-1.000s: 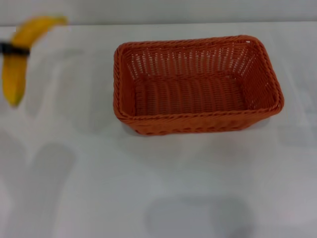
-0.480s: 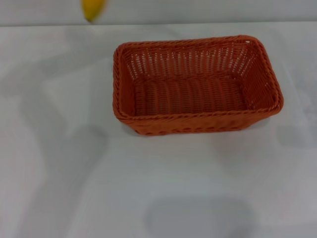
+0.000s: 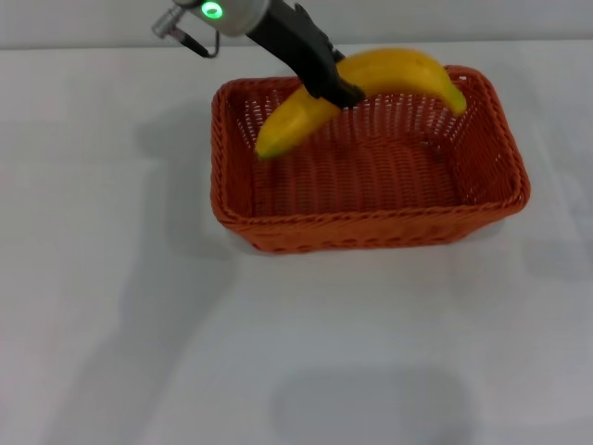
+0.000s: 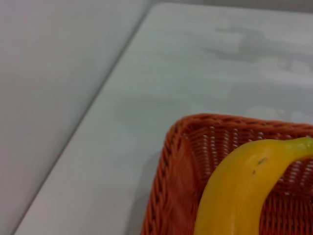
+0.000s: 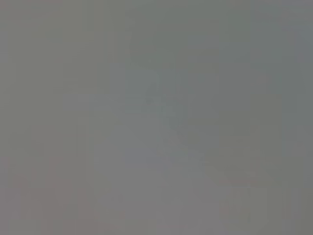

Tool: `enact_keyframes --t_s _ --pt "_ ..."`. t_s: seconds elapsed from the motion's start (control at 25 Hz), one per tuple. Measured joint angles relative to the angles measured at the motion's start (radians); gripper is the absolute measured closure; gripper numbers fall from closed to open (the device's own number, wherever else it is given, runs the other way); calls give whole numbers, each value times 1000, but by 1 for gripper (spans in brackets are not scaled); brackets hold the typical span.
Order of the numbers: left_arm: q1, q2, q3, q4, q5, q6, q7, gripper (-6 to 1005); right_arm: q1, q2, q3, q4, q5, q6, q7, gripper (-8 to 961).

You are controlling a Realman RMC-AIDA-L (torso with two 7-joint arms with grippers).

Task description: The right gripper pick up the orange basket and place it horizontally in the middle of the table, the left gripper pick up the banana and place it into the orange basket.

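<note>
Yellow and curved, the banana [image 3: 371, 88] is clamped mid-length by the left gripper [image 3: 335, 89] at upper centre of the head view, suspended over the orange basket [image 3: 371, 232] apparently for release inside; the right gripper is out of view.

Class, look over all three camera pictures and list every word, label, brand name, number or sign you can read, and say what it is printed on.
None: no readable text in any view.
The orange basket, the banana, held over the basket by the left gripper, and the table carry no lettering.
The arm's green light is only a lamp, no sign.
The right wrist view shows plain grey.
</note>
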Motion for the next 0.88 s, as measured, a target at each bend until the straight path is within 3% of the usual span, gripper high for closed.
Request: enact_keyframes --t_s 0.16,0.4,0.56,0.68,0.76,0.88 --pt "7 -1 -1 32 -4 -10 26 422 -5 -1 2 0 0 0 8 207" --pt "63 4 -2 5 -193 7 31 390 -6 -3 3 0 0 -1 9 207" --pt "112 3 -2 -48 -293 23 31 260 -5 -3 3 0 0 -4 9 207" --pt "200 6 -2 -96 -519 68 48 177 -5 -3 3 -1 0 -7 9 208" --pt "299 20 -2 -111 -790 127 58 141 -5 -3 3 -1 0 -8 10 208" --pt "432 39 -2 -97 -1090 205 65 105 -4 -3 3 0 0 -9 10 208"
